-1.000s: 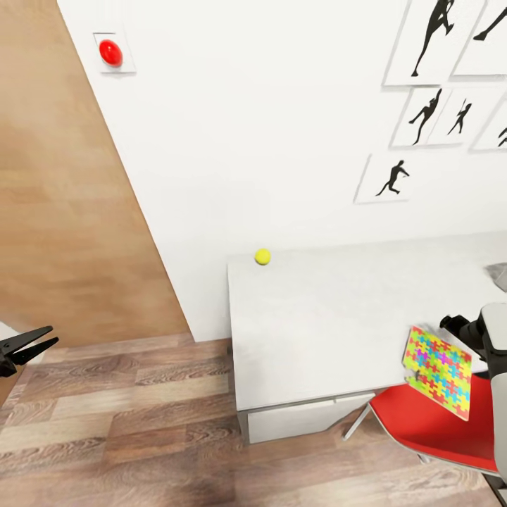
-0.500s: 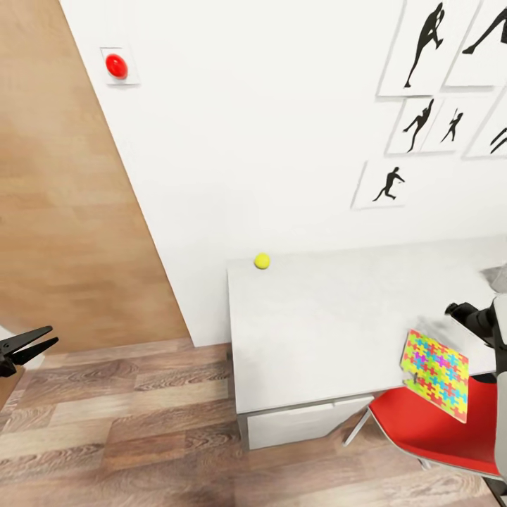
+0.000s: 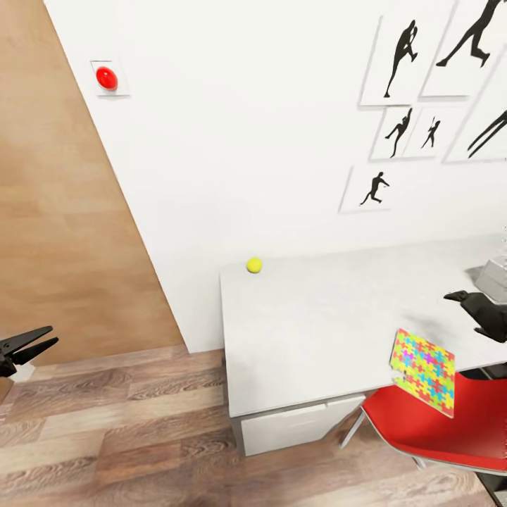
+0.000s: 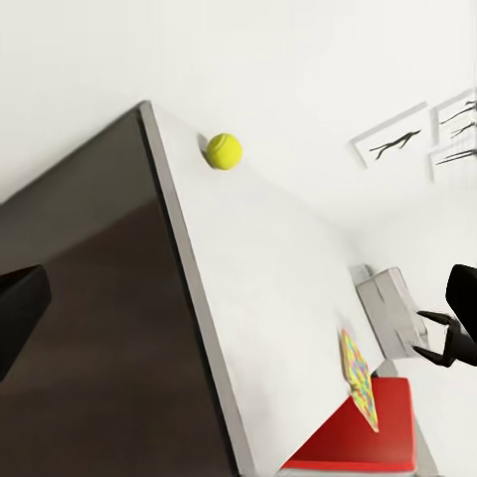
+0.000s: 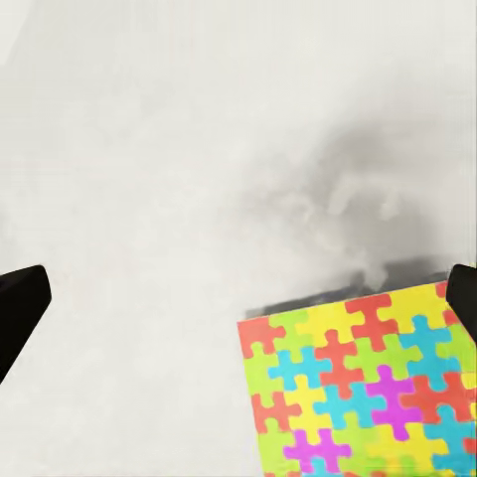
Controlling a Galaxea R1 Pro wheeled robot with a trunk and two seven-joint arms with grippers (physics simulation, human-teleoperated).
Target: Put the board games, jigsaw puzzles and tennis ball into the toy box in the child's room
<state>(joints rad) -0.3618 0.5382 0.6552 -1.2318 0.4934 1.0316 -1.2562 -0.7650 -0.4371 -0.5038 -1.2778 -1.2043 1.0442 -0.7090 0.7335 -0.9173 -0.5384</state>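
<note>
One jigsaw puzzle point(image 3: 422, 372) tilts just below the spread right hand point(image 3: 470, 310), the toy box point(image 3: 495, 276) beyond it cropped.

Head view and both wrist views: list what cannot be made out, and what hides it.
- Toy box: cut off by the head view's right edge, contents unseen.
- Jigsaw puzzle: whether it rests on the table edge or falls, unclear; cropped in the right wrist view.
- Left pincer: arm cut by the frame edge.

toy box point(image 3: 495, 276) cut by edge (posters point(image 3: 451, 49) too)
</note>
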